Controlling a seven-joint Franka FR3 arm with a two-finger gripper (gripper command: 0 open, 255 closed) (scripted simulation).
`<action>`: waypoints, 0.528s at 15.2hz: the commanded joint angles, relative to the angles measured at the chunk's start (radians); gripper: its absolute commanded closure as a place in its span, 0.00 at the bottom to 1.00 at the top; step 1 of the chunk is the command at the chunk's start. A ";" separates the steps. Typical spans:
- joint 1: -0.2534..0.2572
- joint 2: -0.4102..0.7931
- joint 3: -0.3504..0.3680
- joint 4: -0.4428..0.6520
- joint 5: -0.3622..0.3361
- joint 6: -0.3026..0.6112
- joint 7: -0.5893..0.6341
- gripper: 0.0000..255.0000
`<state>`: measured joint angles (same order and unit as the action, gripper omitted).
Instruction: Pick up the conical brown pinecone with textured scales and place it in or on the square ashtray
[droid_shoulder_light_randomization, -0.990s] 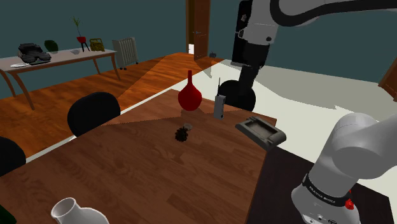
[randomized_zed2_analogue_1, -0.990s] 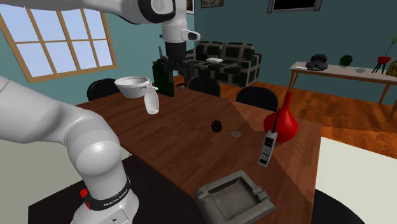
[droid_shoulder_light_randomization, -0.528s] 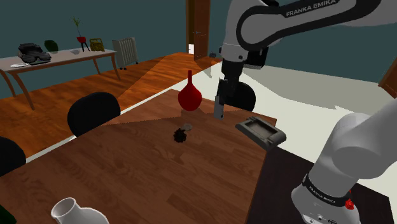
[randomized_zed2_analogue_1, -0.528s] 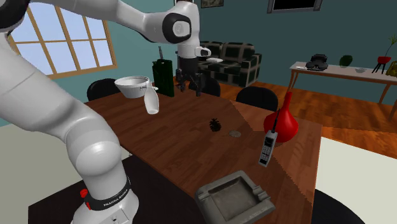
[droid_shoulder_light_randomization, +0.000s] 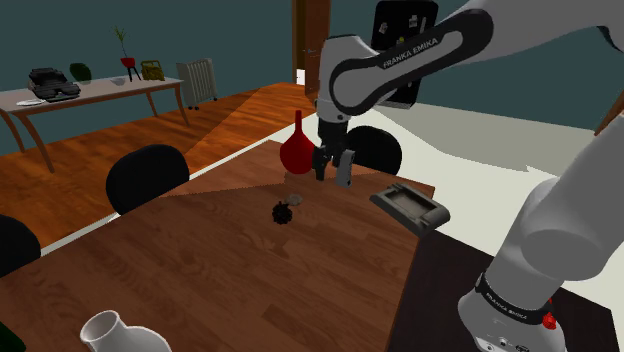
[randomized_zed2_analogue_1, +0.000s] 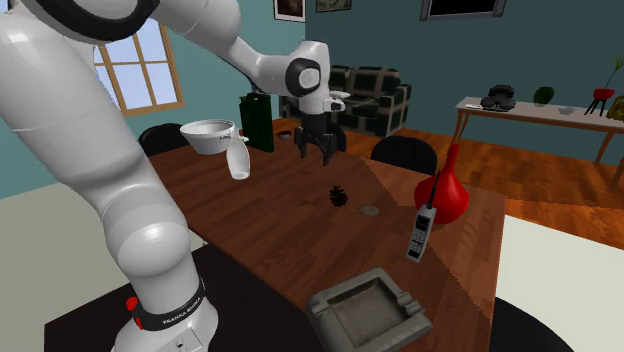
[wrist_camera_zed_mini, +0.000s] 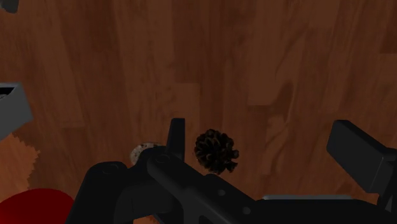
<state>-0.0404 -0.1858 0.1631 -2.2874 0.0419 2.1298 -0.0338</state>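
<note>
Two fingers stand spread wide on the pincer (droid_shoulder_light_randomization: 332, 168), which hovers over the wooden surface (droid_shoulder_light_randomization: 210, 270). The dark pinecone (droid_shoulder_light_randomization: 285, 211) sits mid-surface, apparently upright with its tip up, and looks round in the wrist view. A small grey object (droid_shoulder_light_randomization: 295, 198) lies just beside it. Red vase (droid_shoulder_light_randomization: 298, 150) and handset (randomized_zed2_analogue_1: 421, 232) stand beyond. The square ashtray (droid_shoulder_light_randomization: 410, 207) sits near the edge, well apart.

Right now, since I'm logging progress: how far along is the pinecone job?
Done: nothing yet; the pinecone lies untouched on the table. In hand: the open hand hovers above it, holding nothing. Left: lower, grip, lift, and carry it to the empty ashtray at the table's edge.
</note>
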 joint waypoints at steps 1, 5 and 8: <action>-0.003 0.082 0.006 0.035 -0.019 0.044 0.016 0.00; -0.002 0.242 0.012 0.124 -0.063 0.106 0.052 0.00; 0.004 0.362 0.009 0.205 -0.097 0.138 0.079 0.00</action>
<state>-0.0357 0.1346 0.1754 -2.1191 -0.0440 2.2656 0.0413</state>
